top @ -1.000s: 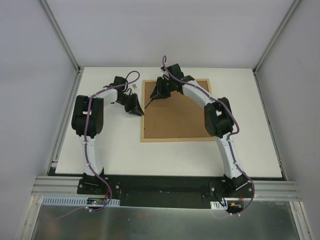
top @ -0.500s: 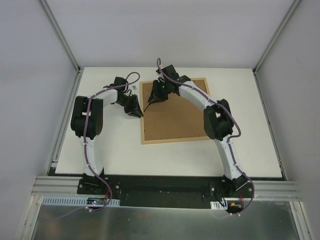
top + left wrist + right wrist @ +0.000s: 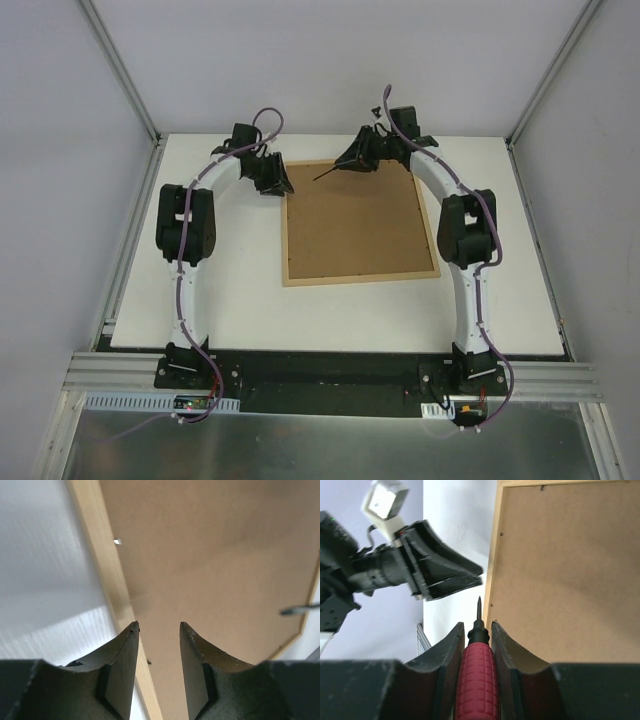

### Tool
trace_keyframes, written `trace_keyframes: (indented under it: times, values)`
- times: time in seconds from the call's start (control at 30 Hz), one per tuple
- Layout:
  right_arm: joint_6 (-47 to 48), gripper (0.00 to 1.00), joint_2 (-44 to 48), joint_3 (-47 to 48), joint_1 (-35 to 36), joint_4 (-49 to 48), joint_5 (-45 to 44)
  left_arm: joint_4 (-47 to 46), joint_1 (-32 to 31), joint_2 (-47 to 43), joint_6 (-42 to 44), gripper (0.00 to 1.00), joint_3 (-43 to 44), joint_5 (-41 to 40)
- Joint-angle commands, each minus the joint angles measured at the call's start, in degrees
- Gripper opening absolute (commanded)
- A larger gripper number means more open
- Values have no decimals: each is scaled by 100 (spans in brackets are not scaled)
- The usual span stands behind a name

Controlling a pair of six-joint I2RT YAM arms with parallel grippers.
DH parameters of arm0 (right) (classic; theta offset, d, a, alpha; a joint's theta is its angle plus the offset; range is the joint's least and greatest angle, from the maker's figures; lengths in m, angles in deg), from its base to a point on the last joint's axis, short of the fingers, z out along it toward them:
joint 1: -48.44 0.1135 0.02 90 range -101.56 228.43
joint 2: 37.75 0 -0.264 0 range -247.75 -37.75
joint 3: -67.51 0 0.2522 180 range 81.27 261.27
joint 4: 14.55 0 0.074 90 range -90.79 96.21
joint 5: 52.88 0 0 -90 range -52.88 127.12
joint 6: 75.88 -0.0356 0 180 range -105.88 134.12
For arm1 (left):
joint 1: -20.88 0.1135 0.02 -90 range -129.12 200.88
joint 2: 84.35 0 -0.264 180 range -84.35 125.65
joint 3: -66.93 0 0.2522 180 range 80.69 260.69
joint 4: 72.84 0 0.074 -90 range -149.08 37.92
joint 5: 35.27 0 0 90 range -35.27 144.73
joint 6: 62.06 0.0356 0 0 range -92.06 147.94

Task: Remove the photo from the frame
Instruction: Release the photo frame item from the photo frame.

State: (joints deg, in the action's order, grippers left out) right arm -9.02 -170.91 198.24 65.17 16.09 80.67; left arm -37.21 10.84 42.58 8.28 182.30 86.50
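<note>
From above, the frame [image 3: 355,225] lies flat and back-up on the worktop [image 3: 230,290], a little right of the middle, its top rail near the far edge. Only thin pale wood around a plain brown back [image 3: 350,250] shows. The photo is out of sight, presumably face-down beneath that board. The left tool [image 3: 275,180] hangs by the frame's far-left corner. The right tool [image 3: 350,160] sits over the far rail and carries a screwdriver [image 3: 330,172] that slants toward the same corner.

The left wrist view has the left tool's jaws a narrow gap apart with nothing between them, above the left rail [image 3: 100,555]. One small metal tab [image 3: 117,541] glints at the board's edge. The driver's tip [image 3: 300,610] comes in from the right.

In the right wrist view the right tool [image 3: 478,625] is clamped on the red ribbed handle [image 3: 477,665], the blade aimed at the left rail [image 3: 495,555], and the left tool [image 3: 479,577] lies just beyond it.

The risks, as I judge them:
- **Sliding:** nothing appears to pin the frame, so prying at a tab could slide or tip it.
- **Slipping:** the tab is small, so the tip could skate off and score the board.
- **Digging in:** a tip pushed under the edge could crease the print below.
- **Collision:** the two tools are close at that corner and could knock together.
</note>
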Motion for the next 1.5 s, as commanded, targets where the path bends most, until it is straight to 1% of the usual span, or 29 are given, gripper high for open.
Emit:
trace_keyframes:
  times: [0.0,0.13,0.2,0.27,0.33,0.4,0.43,0.5,0.7,0.87,0.97,1.23,1.47]
  values:
    - [-147,0,-113,309,173,-317,444,318,-33,428,147,36,299,-408]
    - [-252,1,-201,371,164,-492,523,432,-112,508,305,36,220,-724]
    - [-340,1,-254,353,155,-686,540,459,-112,543,331,33,185,-804]
    - [-428,1,-350,353,146,-809,514,476,-112,587,366,26,167,-830]
    - [-464,0,-464,379,155,-880,497,511,-121,631,375,24,176,-856]
    - [-516,0,-587,423,129,-897,505,581,-121,648,393,24,193,-1023]
    - [-577,1,-631,423,111,-915,540,651,-112,614,384,26,193,-1154]
    - [-631,0,-711,432,76,-959,602,643,-112,482,366,27,97,-1191]
    - [-806,1,-808,494,-30,-1073,681,556,-103,113,226,29,53,-936]
    - [-851,1,-887,555,-56,-1091,611,310,-103,-107,77,29,-17,-550]
    - [-859,0,-992,643,-47,-1117,549,248,-103,-169,41,29,-35,-523]
    - [-1000,0,-1168,705,-56,-1231,602,239,-103,-266,191,29,-97,-1032]
    - [-1026,0,-1186,713,-38,-1258,611,292,-235,-55,349,29,-106,-1375]
